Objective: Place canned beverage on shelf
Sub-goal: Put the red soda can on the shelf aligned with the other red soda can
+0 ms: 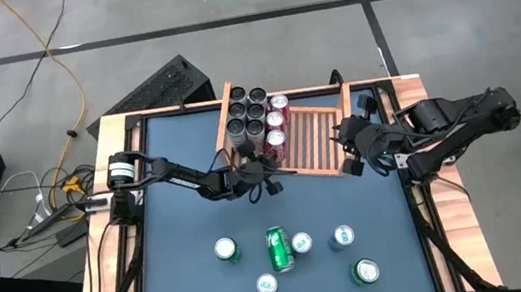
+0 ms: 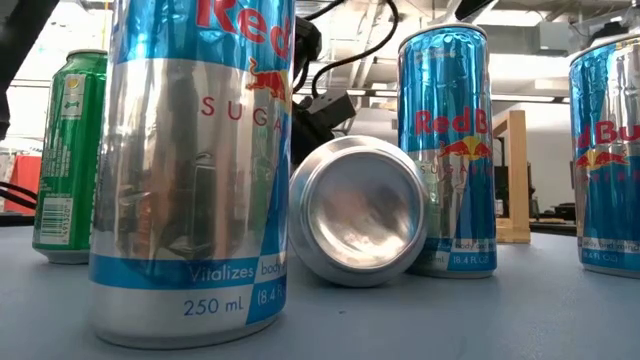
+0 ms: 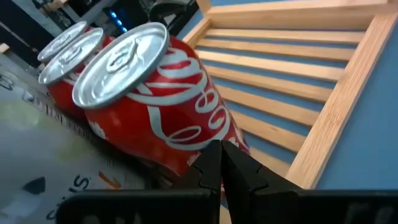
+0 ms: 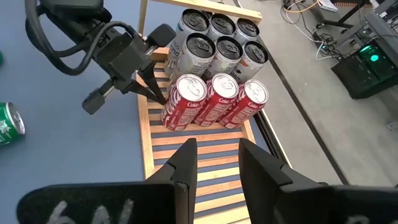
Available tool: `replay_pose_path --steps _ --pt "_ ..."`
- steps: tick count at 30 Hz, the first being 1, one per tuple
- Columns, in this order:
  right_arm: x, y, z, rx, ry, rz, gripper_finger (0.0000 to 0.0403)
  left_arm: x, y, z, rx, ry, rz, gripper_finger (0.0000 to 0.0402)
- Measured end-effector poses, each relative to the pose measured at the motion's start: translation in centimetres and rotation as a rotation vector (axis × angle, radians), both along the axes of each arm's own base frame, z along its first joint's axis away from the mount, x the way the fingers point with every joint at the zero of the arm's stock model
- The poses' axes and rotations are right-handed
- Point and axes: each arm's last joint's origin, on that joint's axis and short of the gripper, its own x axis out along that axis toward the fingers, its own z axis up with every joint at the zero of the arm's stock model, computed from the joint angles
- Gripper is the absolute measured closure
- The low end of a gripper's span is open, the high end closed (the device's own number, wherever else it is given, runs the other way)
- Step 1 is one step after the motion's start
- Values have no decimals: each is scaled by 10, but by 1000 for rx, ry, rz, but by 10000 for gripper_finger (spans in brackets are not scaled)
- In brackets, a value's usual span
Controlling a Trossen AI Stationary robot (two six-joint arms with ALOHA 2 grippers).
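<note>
The shelf [image 1: 315, 139], a light wooden tray with a slatted base, lies at the table's far middle. At its left end stand several dark-topped cans [image 4: 217, 40] and, to the right of them, a row of three red cans [image 4: 214, 99]. My left gripper [image 1: 269, 168] reaches in from the table's left, shut, with its tips at the end red can [image 3: 161, 99] of that row. My right gripper [image 4: 217, 162] hangs open high above the shelf's bare slats [image 4: 193, 152], with nothing between its fingers. My left gripper has its shut fingertips [image 3: 221, 163] against the lower side wall [image 3: 186, 149] of the end red can, coming slanting down from the table's left and near side. The can stands upright on the shelf's slats, next to the other two red cans.
Loose cans stand on the near half of the blue table: green ones [image 1: 226, 250], blue and silver ones [image 1: 343, 238] and one green can lying on its side [image 1: 279, 249]. The low view shows them close up, a lying can's base [image 2: 355, 215] among them. The shelf's right half is bare slats.
</note>
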Motion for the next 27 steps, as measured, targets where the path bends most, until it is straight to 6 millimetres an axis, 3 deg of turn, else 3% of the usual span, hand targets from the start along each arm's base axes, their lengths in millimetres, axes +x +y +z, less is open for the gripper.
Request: replay_pose_path --steps 15,22,27 --pt "0 0 0 5 -3 -4 296 -1 -2 0 36 19 56 402" --pt "0 0 0 4 -1 -3 296 2 -24 6 25 -26 -54 401" --pt "0 0 0 4 0 -3 296 6 -15 5 22 -87 -85 401"
